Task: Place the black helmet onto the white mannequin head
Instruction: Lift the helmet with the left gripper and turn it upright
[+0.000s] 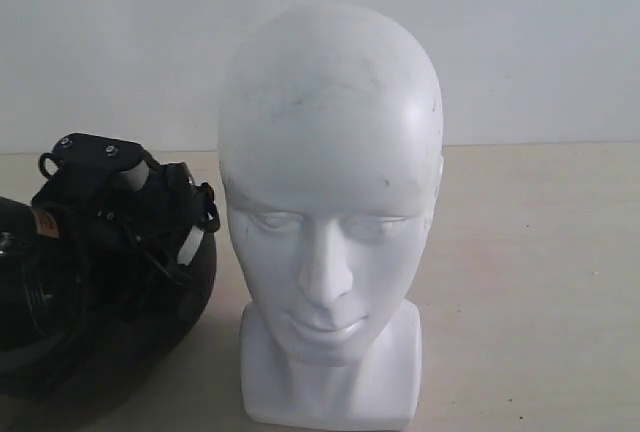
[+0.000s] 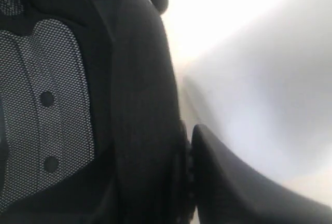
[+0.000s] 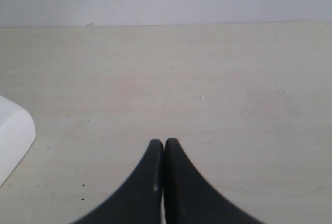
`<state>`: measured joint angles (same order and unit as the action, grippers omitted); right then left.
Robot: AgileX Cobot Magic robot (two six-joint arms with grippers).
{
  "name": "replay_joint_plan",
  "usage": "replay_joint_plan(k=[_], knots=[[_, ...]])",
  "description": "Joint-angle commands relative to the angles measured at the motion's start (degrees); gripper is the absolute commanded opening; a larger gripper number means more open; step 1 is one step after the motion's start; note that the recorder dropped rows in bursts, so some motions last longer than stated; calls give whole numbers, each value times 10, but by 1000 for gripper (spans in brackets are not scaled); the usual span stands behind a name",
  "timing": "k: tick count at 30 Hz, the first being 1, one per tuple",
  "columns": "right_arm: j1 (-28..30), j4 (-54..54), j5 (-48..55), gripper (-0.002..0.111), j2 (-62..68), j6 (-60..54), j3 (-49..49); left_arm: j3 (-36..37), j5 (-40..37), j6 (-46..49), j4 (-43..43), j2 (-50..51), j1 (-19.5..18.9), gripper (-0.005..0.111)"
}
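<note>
The white mannequin head (image 1: 330, 202) stands upright in the middle of the table, facing the exterior camera. The black helmet (image 1: 100, 342) lies at its left, opening upward, close beside the neck base. My left gripper (image 1: 135, 247) reaches down over the helmet's rim. In the left wrist view the helmet's rim (image 2: 140, 130) sits between the jaws of the left gripper (image 2: 155, 151). One finger (image 2: 233, 187) presses on the outer shell, while the other is hidden inside by the mesh lining (image 2: 46, 105). My right gripper (image 3: 164, 143) is shut and empty above the table, near a corner of the mannequin head (image 3: 13, 141).
The light wooden table (image 1: 530, 282) stretches to the right of the head, with a plain white wall (image 1: 500, 42) behind. The right arm does not show in the exterior view.
</note>
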<state>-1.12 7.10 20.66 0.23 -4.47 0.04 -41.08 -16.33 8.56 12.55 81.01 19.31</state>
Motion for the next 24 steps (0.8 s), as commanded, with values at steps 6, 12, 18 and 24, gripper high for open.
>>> replay_joint_plan(k=[6, 12, 18, 24], knots=[[-1, 0, -3, 0, -2, -4, 0, -3, 3, -1, -15, -26, -36, 4], [-1, 0, -3, 0, -2, -4, 0, -3, 38, -1, -15, -26, -36, 4], [-1, 0, -3, 0, -2, -4, 0, -3, 158, 0, -15, -26, -36, 4], [-1, 0, -3, 0, -2, -4, 0, 22, 332, -23, -15, -36, -35, 4]])
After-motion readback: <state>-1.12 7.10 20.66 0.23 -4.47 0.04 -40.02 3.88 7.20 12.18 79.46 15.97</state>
